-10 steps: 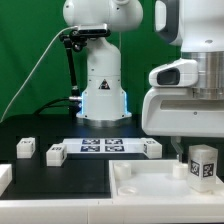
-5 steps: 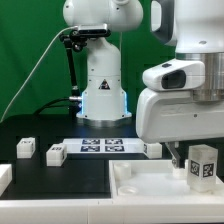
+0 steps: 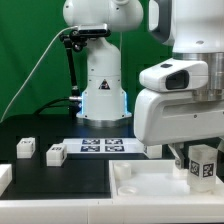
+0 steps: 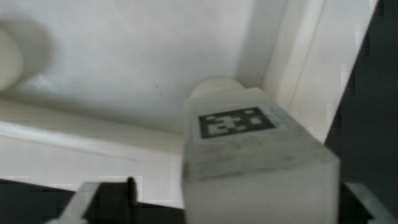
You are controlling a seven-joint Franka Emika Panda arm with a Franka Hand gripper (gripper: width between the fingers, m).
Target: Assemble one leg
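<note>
The gripper [image 4: 235,204] is hanging low at the exterior view's right, over the large white square piece [image 3: 146,187] that is lying at the near edge of the black table [image 3: 62,182]. The leg [image 3: 203,164] is standing upright between the fingers [image 4: 103,201], its marker tag facing the exterior camera, just over the white piece's recessed face close to a raised wall. In the wrist view a narrow gap is showing between one finger and the leg's side, so whether the jaws are pressing on the leg or merely bracketing it cannot be told. The marker board [image 3: 103,145] is lying flat mid-table in front of the robot's base. Two more white blocks [image 3: 26,148] [image 3: 55,153] are sitting well apart from the leg, toward the exterior view's left
</note>
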